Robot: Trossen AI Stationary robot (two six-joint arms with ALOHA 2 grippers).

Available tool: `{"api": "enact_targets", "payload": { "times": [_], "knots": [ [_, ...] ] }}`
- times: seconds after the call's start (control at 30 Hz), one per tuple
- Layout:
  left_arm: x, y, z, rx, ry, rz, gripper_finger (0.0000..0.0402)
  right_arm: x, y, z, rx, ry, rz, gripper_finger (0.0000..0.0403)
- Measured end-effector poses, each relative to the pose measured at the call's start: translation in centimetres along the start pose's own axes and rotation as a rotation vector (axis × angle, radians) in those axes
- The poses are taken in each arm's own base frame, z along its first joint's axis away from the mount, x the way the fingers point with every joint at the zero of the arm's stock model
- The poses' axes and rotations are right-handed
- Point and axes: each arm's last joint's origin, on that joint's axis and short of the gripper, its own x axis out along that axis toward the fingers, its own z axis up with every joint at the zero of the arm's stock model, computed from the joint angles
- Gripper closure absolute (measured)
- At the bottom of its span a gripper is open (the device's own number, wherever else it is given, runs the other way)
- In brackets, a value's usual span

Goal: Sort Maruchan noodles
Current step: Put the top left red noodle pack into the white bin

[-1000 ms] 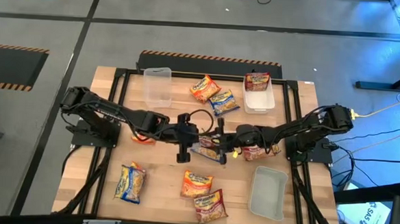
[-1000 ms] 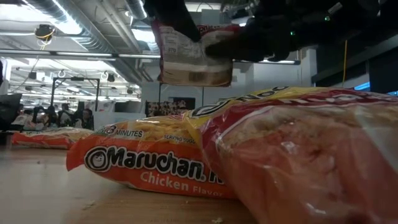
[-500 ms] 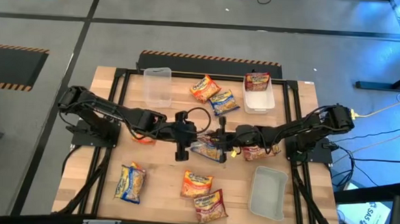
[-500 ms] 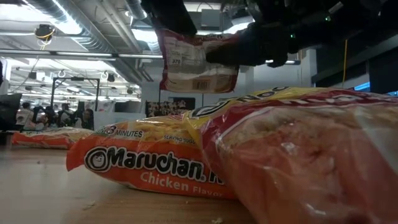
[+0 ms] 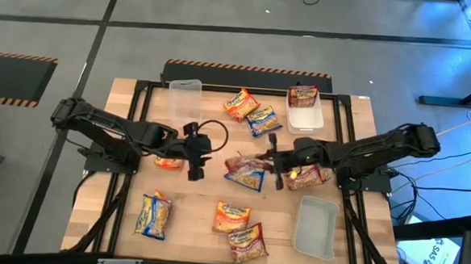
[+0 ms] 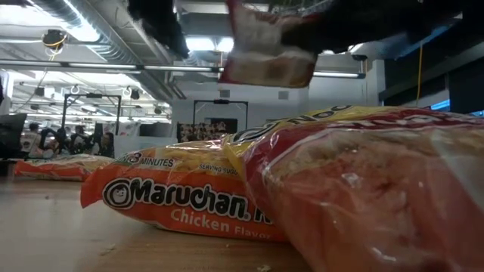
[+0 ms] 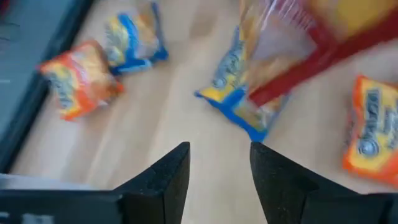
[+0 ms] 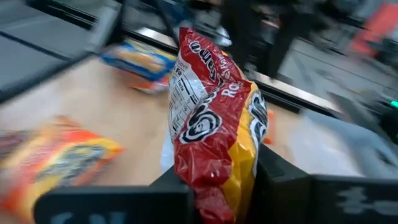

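Nearest the low camera lay a red packet [image 6: 378, 189] and, touching it, an orange packet [image 6: 181, 200], both flat on the table [image 5: 190, 218]; the high view showed a blue packet [image 5: 154, 215] lying well apart from them toward the left. Over the table's middle the right gripper [image 5: 271, 160] was clamped on a red ramen packet [image 8: 214, 124], holding it in the air above another blue packet [image 5: 246, 178] on the wood. The left gripper [image 5: 192, 157] hung near it on the left, its fingers [image 7: 161, 180] parted with nothing between them. Farther back, an orange packet [image 5: 239, 103] and a blue one [image 5: 261, 119] lay side by side between two clear tubs [image 5: 185, 101], and the right-hand tub [image 5: 305, 115] had a red packet [image 5: 302, 95] in it. A third tub [image 5: 314, 227] sat at the near right.
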Motion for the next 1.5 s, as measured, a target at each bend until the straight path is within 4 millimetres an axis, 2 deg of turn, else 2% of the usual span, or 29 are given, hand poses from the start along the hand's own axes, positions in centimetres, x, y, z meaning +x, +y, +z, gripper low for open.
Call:
{"api": "enact_targets", "payload": {
  "times": [0.13,0.27,0.33,0.5,0.67,0.93,1.27,1.5],
  "knots": [
    [1.5,0.8,-0.9,-0.077,-0.131,-0.219,0.024,0.0,0.3,0.0,-0.014,-0.06,0.14,0.0356],
    [3.1,2.0,-1.7,-0.231,-0.23,-0.448,0.0239,0.4,0.8,0.1,-0.092,-0.095,0.163,0.0351],
    [4.0,2.6,-2.3,-0.315,-0.223,-0.513,0.0232,0.6,1.1,0.3,-0.147,-0.123,0.16,0.0351],
    [5.8,3.6,-2.9,-0.474,-0.198,-0.588,0.0183,1.3,2.0,0.9,-0.4,-0.17,0.167,0.0355],
    [6.9,3.7,-2.6,-0.521,-0.17,-0.655,0.0129,2.1,2.3,1.4,-0.622,-0.179,0.155,0.0353],
    [6.4,3.4,-1.4,-0.506,-0.242,-0.82,0.0126,3.5,2.8,0.9,-0.751,-0.141,0.148,0.0354],
    [7.1,3.3,-1.6,-0.534,-0.202,-0.822,0.0126,4.0,2.2,2.3,-0.881,-0.168,0.095,0.0353],
    [6.9,2.7,-1.6,-0.529,-0.173,-0.902,0.0126,4.2,1.9,2.6,-0.979,-0.089,0.073,0.0355]
  ]
}}
